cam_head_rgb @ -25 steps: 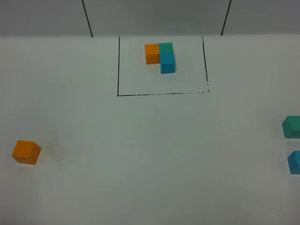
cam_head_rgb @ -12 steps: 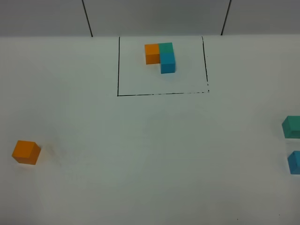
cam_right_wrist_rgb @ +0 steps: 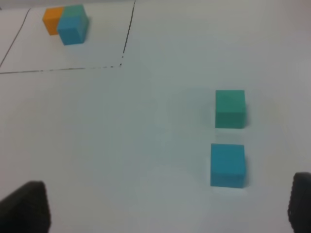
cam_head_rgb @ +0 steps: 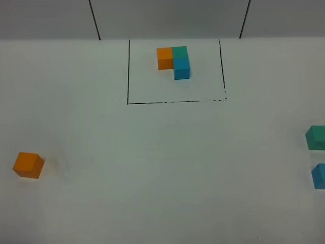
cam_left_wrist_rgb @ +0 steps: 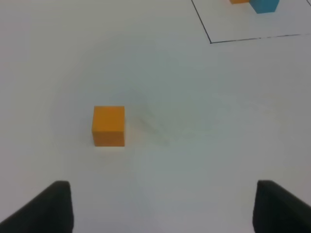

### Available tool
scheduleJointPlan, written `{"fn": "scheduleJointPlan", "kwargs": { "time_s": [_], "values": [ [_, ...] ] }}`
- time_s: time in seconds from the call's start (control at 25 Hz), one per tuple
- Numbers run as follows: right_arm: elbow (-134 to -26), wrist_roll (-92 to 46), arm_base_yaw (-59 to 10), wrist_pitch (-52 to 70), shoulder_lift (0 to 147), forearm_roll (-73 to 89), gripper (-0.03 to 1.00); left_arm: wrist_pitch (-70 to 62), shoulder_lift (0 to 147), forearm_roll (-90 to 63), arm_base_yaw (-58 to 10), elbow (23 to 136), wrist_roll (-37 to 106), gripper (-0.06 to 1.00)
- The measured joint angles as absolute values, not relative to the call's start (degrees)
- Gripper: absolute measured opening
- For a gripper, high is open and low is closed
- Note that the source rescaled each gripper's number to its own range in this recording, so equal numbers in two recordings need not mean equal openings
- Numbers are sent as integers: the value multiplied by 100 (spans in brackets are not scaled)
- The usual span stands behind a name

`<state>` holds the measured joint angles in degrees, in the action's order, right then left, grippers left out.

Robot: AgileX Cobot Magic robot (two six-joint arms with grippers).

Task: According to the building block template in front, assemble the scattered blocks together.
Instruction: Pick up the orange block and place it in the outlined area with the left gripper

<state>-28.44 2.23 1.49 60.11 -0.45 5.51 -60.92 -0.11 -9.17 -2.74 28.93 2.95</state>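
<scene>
The building block template (cam_head_rgb: 174,61) is an orange, teal and blue L-cluster inside a black drawn rectangle (cam_head_rgb: 128,76) at the table's far middle. Of the scattered blocks, the orange cube (cam_head_rgb: 28,165) lies at the near left, and the teal cube (cam_head_rgb: 316,137) and blue cube (cam_head_rgb: 319,176) lie at the right edge. In the left wrist view the orange cube (cam_left_wrist_rgb: 109,125) sits ahead of my open left gripper (cam_left_wrist_rgb: 163,213). My right gripper (cam_right_wrist_rgb: 163,206) is open and empty, with the blue cube (cam_right_wrist_rgb: 227,164) and teal cube (cam_right_wrist_rgb: 230,108) ahead of it. Neither arm shows in the high view.
The white table (cam_head_rgb: 167,168) ends at a grey back wall (cam_head_rgb: 167,18) with two dark vertical lines. The template (cam_right_wrist_rgb: 65,22) and the rectangle's corner (cam_right_wrist_rgb: 121,63) show far off in the right wrist view.
</scene>
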Motion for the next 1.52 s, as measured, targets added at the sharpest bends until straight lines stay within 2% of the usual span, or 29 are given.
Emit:
{"fn": "scheduleJointPlan", "kwargs": {
  "time_s": [0.12, 0.28, 0.4, 0.68, 0.88, 1.52],
  "values": [
    [-2844, 223, 149, 6011, -45, 551, 100, -5916, 266, -736, -274, 2977, 108, 72],
    [-2844, 235, 149, 6011, -45, 551, 100, -5456, 1323, -279, -274, 3313, 0, 86],
    [-2844, 240, 149, 6011, -45, 551, 100, -5368, 2561, 0, -274, 3692, 0, 90],
    [-2844, 240, 149, 6011, -45, 551, 100, -5340, 5740, -174, -274, 4554, -240, 90],
    [-2844, 247, 149, 6011, -45, 551, 100, -5431, 7287, -206, -274, 4897, -266, 90],
    [-2844, 247, 149, 6011, -45, 551, 100, -4825, 8932, 405, -274, 5013, -182, 90]
  ]
}}
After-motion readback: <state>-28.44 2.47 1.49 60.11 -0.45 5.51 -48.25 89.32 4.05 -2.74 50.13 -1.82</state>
